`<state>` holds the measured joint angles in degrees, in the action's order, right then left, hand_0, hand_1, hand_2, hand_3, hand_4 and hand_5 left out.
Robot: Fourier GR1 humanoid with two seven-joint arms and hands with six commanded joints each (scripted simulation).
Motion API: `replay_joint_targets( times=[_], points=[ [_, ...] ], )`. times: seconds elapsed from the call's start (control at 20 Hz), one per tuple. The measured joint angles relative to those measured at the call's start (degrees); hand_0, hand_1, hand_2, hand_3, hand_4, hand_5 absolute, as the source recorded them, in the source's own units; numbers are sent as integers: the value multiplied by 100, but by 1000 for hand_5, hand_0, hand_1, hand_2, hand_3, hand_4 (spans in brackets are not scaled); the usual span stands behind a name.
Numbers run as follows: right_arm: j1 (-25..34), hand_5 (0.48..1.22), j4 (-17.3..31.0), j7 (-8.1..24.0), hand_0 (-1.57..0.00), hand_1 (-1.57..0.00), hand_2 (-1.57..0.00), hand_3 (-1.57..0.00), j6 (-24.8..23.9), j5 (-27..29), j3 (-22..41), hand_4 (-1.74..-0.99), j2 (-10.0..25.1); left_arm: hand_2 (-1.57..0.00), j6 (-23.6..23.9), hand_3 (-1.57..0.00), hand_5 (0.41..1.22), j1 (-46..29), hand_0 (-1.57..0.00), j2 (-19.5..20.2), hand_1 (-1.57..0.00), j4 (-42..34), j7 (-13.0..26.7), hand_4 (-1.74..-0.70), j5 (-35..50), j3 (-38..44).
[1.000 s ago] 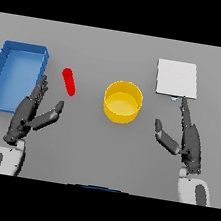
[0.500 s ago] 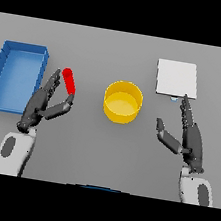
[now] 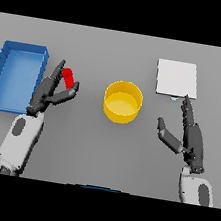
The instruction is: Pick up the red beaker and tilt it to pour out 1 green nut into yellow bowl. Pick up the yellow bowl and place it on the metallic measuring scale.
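A small red beaker [image 3: 69,77] stands on the grey table, left of the middle. My left hand [image 3: 48,92] has reached it: its straight fingers lie along the beaker's left side and the thumb points at its lower right, hiding the base. The fingers do not curl around it. The yellow bowl [image 3: 123,102] sits at the centre, apart from both hands. The pale metallic scale [image 3: 176,78] lies at the upper right. My right hand [image 3: 191,137] rests open just below the scale, its fingertips near the scale's front edge. No green nut shows.
A blue tray [image 3: 1,69] with raised walls stands at the far left, close beside my left hand.
My left hand has travelled up and to the right, from beside the blue tray to the red beaker, and now flanks it. The right hand has barely moved.
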<state>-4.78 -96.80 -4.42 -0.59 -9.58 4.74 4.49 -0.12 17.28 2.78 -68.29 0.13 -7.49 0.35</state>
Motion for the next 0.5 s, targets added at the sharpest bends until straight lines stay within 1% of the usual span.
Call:
replay_joint_targets(
  times=[0.05,0.1,0.15,0.25,0.35,0.4,0.5],
  points=[
    [47,688,50,-31,1,1,1,1,11,3,10,-1336,-17,1,8,1,713,101,1,24,1,105,-20,-1321,-28,15],
    [-23,687,15,-149,1,1,1,1,33,31,14,-1333,-22,1,-7,1,711,169,1,35,1,220,-92,-1319,-30,35],
    [-63,687,-76,-195,1,1,1,1,39,28,17,-1331,6,1,-27,1,706,264,1,10,1,333,-161,-1315,-37,28],
    [8,684,-20,-57,1,1,1,1,22,42,-13,-1329,1,1,-5,1,703,456,1,-13,1,494,-102,-1311,-31,68],
    [-23,683,6,-112,1,1,1,1,54,78,-52,-1320,47,1,-24,1,708,568,1,29,1,629,-164,-1318,-48,94],
    [43,682,17,-76,1,1,1,1,40,95,-63,-1315,28,1,-6,1,710,709,1,1,1,748,-71,-1322,-39,121],
    [64,681,-40,-59,1,1,1,1,6,47,-28,-1305,7,1,-38,1,725,804,1,-33,1,979,-221,-1343,-44,134]
  ],
)
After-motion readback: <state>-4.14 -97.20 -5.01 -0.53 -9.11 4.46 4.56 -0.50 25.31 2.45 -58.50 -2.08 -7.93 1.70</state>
